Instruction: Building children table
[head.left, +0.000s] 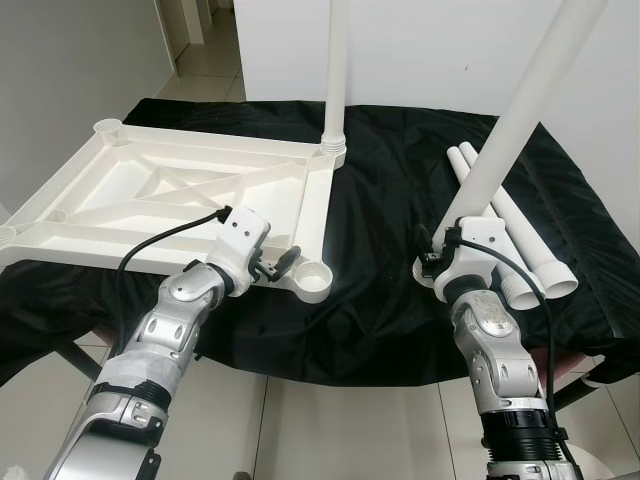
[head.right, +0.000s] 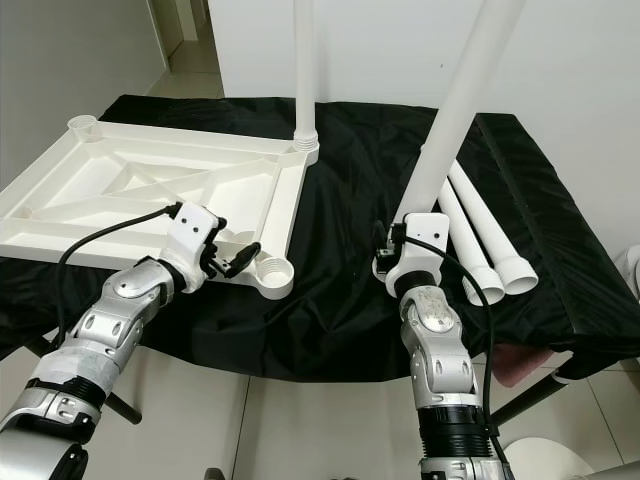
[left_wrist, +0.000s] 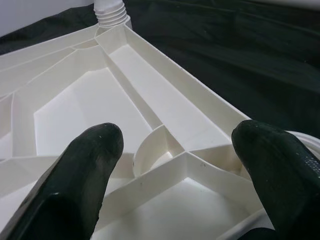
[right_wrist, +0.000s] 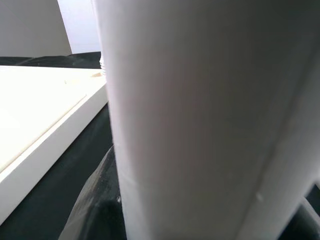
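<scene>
The white table top (head.left: 180, 190) lies upside down on the black cloth. One white leg (head.left: 337, 70) stands upright in its far right corner socket. My left gripper (head.left: 275, 265) is open at the near right corner, beside the empty socket (head.left: 313, 275); in the left wrist view its fingertips (left_wrist: 102, 140) stand wide apart over the ribs. My right gripper (head.left: 447, 245) is shut on a second white leg (head.left: 520, 110), which tilts up and to the right above the cloth. In the right wrist view this held leg (right_wrist: 200, 120) is pressed close against a dark finger (right_wrist: 95, 200).
Two loose white legs (head.left: 530, 250) lie on the black cloth (head.left: 380, 200) right of my right arm. The cloth-covered table's front edge is just below both wrists, with tiled floor beneath. A white wall rises behind, and a doorway opens at the far left.
</scene>
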